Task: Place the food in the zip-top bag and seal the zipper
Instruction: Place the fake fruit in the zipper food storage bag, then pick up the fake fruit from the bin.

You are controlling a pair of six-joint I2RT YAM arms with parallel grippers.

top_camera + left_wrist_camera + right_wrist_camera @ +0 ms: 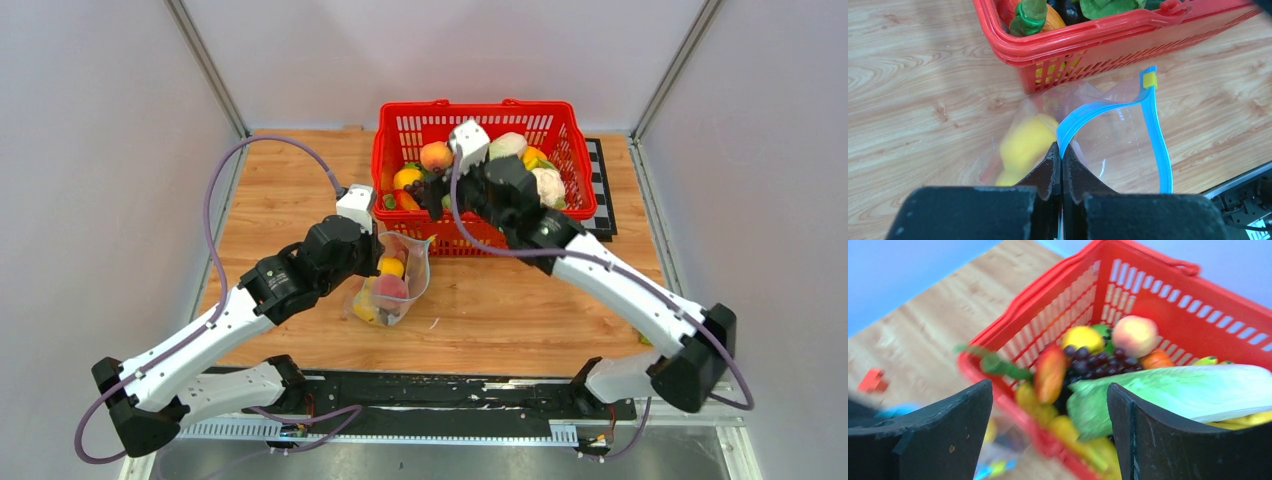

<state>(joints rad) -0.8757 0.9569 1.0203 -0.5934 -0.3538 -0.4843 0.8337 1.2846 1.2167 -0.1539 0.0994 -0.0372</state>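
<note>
The clear zip-top bag (395, 280) stands open on the wood table in front of the red basket (560, 125). It holds a yellow fruit (391, 267) and a red piece (390, 288). My left gripper (1061, 150) is shut on the bag's teal zipper strip (1160, 145), holding the mouth open; the yellow fruit (1025, 142) shows through the plastic. My right gripper (1048, 405) is open and empty above the basket's front left corner. Below it lie an orange carrot-like piece (1049, 372), a yellow fruit (1083, 337), a peach (1134, 335) and dark grapes (1093, 362).
The basket (1158, 290) also holds a long green-white cabbage (1173, 390) and a white cauliflower (548, 185). A checkered board (600, 190) lies right of the basket. Enclosure walls close in the table at left, right and back.
</note>
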